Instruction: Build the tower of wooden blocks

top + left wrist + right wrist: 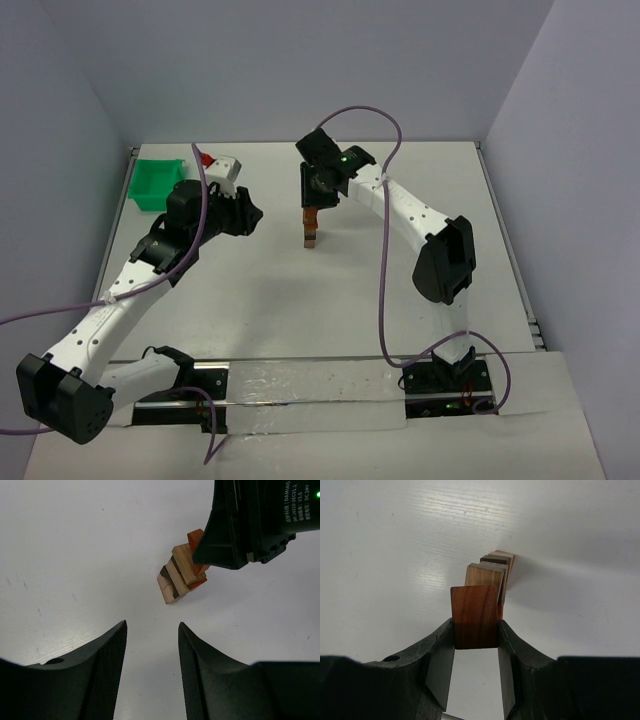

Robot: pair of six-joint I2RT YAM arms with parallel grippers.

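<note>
The wood block tower (311,227) stands as a narrow stack of tan, dark and reddish-brown blocks near the table's middle back. It also shows in the left wrist view (179,573) and the right wrist view (492,570). My right gripper (313,200) is directly over the tower and is shut on a reddish-brown block (475,616), which sits at the stack's top. My left gripper (252,217) is open and empty, left of the tower, with bare table between its fingers (107,660).
A green plastic bin (158,184) sits at the back left. A white and red object (218,166) lies just right of it. Grey walls enclose the table on three sides.
</note>
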